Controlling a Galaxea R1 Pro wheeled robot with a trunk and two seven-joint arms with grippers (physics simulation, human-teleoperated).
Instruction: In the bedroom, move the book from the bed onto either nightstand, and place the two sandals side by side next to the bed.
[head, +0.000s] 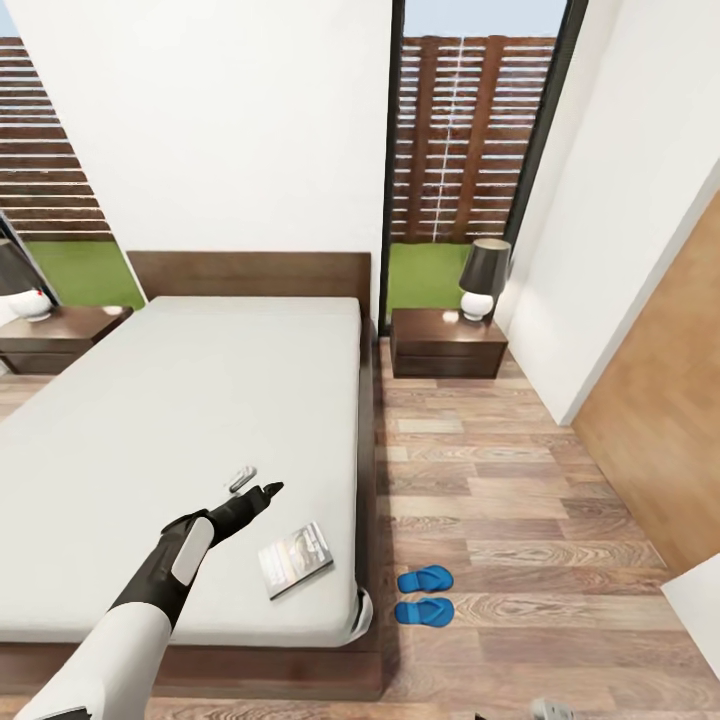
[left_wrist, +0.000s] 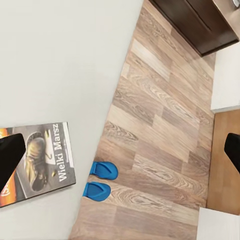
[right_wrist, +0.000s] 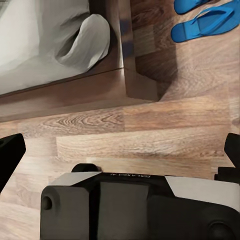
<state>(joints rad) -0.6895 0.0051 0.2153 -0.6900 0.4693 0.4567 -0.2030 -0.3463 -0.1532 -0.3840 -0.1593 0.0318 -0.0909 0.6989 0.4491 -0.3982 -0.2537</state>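
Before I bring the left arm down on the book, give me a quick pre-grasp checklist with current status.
1. Left gripper open: ok, fingers spread in the left wrist view.
2. Left gripper over the book: not ok, it hangs beside it, above bare mattress.
3. Book free to lift: ok, lies flat near the corner of the bed, nothing on top.
4. Nightstand has room: ok, lamp sits at one side.
5. Sandals paired beside the bed: ok.
6. Right gripper empty: ok.
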